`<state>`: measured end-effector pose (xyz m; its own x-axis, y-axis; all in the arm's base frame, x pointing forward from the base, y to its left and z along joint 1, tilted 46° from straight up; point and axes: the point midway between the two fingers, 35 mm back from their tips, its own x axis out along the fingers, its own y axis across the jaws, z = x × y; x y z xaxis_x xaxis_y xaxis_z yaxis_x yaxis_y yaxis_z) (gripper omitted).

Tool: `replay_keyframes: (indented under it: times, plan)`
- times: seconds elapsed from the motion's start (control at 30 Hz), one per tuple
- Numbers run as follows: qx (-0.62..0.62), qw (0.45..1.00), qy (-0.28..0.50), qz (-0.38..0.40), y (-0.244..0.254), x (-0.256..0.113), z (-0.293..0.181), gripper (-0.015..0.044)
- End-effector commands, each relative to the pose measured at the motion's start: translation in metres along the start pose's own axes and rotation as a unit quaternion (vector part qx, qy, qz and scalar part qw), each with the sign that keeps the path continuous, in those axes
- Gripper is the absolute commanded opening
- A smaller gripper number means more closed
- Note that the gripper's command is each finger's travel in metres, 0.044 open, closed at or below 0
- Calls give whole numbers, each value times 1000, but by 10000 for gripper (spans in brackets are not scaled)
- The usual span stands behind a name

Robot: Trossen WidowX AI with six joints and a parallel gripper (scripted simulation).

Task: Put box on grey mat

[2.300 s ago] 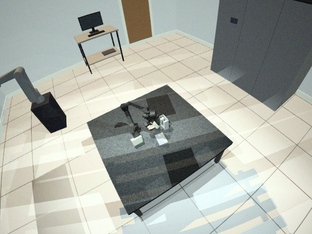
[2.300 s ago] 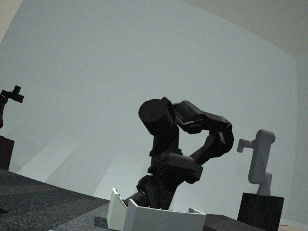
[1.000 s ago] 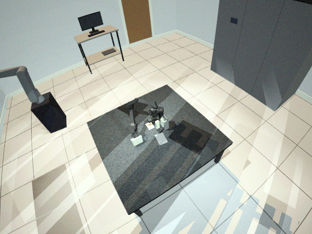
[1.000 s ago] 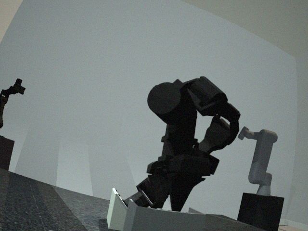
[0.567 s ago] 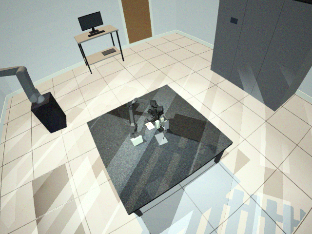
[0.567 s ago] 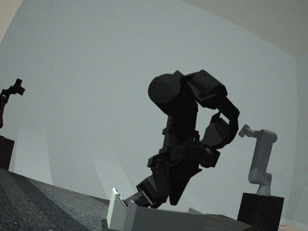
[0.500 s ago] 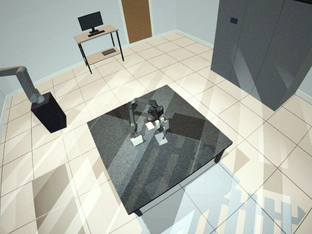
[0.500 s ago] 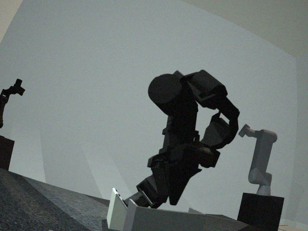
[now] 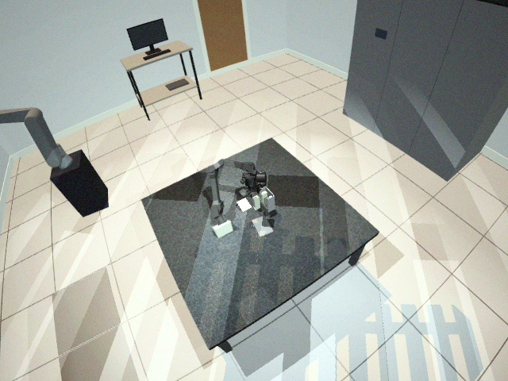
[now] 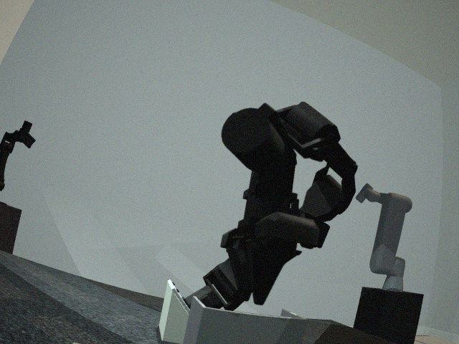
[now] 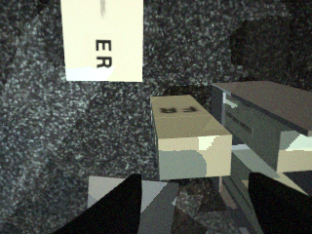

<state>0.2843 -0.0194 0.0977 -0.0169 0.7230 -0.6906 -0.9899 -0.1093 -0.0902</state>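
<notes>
With the gripper (image 9: 262, 190) (image 10: 204, 298) (image 11: 194, 181) partly open and empty, regrasping seems in hand: the cream, letter-printed rectangular box (image 9: 256, 202) (image 11: 190, 134), probably ER, stands just beyond its fingertips, needing alignment before closing and turning print-up.

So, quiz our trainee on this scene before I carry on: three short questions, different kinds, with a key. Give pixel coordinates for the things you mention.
Use the wrist view.

1. Which two letters show on the flat pale panel (image 9: 244, 204) (image 11: 112, 29)?

2. True or false: the bin (image 9: 271, 202) (image 10: 252, 329) (image 11: 268, 97) is left of that panel in the picture.

3. The tan box (image 9: 256, 202) (image 11: 190, 127) stands:
a) inside the bin
b) outside the bin
c) on top of the panel

Key: 1. ER; 2. false; 3. b
</notes>
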Motion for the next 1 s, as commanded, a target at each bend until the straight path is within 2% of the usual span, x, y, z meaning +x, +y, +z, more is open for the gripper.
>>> replay_keyframes:
  times: [0.0, 0.37, 0.97]
  plan:
    - [-2, 1000, 1, 16, -3, -1, 0, 243]
    - [-4, 999, 1, 47, -9, -3, 0, 243]
    - [-4, 999, 1, 47, -7, 24, 0, 243]
